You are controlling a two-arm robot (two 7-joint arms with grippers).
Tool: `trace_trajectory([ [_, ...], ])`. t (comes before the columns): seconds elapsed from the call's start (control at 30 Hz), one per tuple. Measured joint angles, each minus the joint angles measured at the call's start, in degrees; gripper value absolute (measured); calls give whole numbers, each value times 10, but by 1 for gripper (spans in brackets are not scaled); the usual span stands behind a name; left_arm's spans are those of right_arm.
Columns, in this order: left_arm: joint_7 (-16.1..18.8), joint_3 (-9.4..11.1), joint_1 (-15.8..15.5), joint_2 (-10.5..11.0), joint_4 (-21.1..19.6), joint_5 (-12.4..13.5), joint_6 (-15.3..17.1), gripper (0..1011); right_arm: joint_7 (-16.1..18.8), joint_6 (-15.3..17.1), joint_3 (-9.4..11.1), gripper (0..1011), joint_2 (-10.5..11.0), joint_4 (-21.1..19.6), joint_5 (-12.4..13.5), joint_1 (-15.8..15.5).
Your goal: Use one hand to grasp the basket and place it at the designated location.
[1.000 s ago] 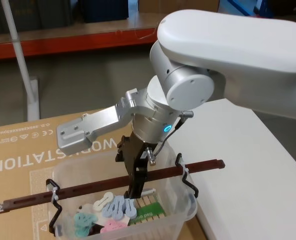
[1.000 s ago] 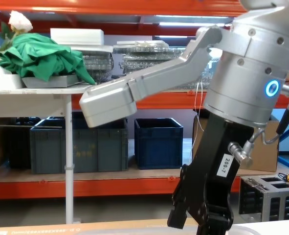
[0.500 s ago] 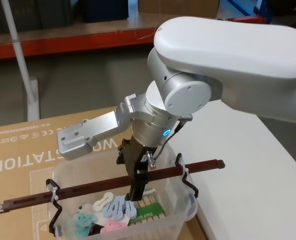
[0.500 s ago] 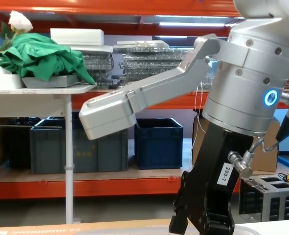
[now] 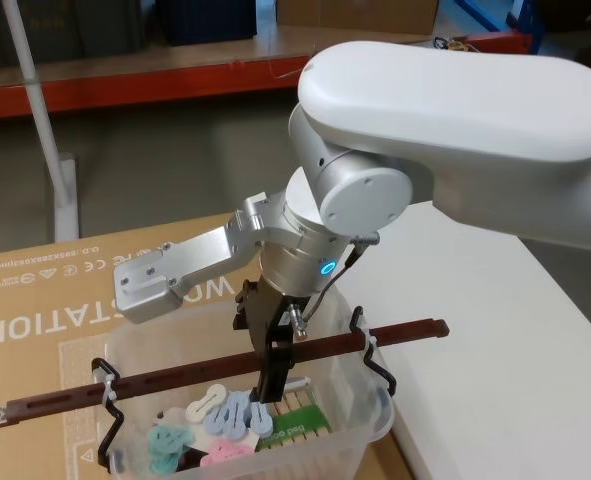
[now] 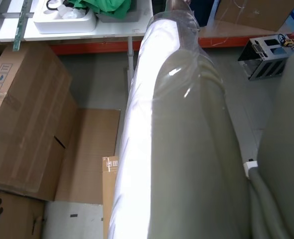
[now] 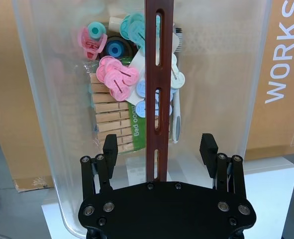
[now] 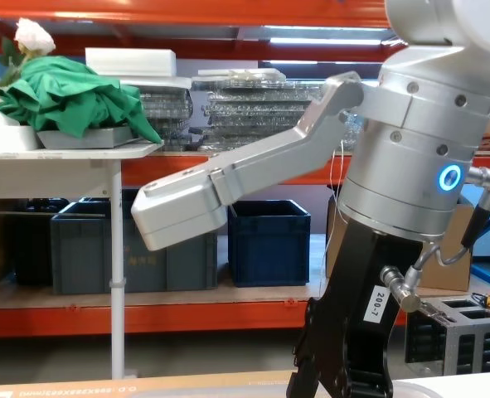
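Observation:
The basket (image 5: 373,402) is a translucent whitish tub at the near edge of the head view, holding several pastel clips and wooden pegs (image 7: 112,117). Its long reddish-brown bar handle (image 5: 175,375) spans the top, tied on with white zip ties. My right gripper (image 5: 272,372), black with a white number label (image 8: 376,305), hangs straight down over the middle of the handle. In the right wrist view the right gripper (image 7: 158,149) is open, one finger on each side of the handle (image 7: 157,74), neither touching it. The left wrist view holds a pale arm link (image 6: 176,149).
The basket stands on a brown cardboard sheet (image 5: 35,310) printed WORKSTATION. A white table (image 5: 495,330) adjoins it on the right. Behind, orange shelving carries dark blue crates (image 8: 268,240), and a white side table (image 8: 62,153) bears a green cloth.
My right arm has sunk a little, bringing the open gripper lower around the handle. The basket has not moved.

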Motion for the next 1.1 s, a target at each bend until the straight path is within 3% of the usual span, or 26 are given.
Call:
trace_trajectory([
  [0.47, 0, 0, 0, 0, 0, 0, 0, 0, 1, 2, -5, 979, -4, 3, -3, 0],
  [0.63, 0, 0, 0, 0, 0, 0, 0, 0, -1, 1, -5, 882, -4, 5, -3, -1],
  [1.1, 0, 0, 0, 0, 0, 0, 0, 0, -5, -3, -3, 449, -4, 8, -3, -2],
])
